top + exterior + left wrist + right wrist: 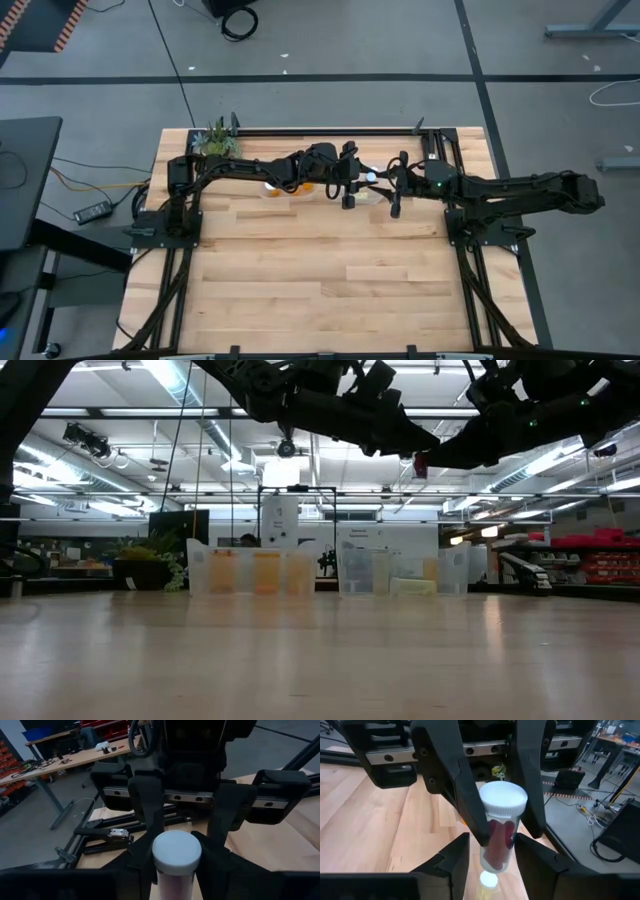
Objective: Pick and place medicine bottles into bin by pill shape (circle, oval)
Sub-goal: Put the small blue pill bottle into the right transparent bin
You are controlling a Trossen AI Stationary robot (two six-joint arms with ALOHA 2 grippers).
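Two jaws met mid-air at far center: right gripper (pixel 497 842) was closing around the one bottle left gripper (pixel 176 857) held; sorting looked unfinished.

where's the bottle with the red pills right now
The bottle with the red pills is held by the left gripper, with the right gripper closing around it, raised above the bins near the table's far edge, seen in the right wrist view.
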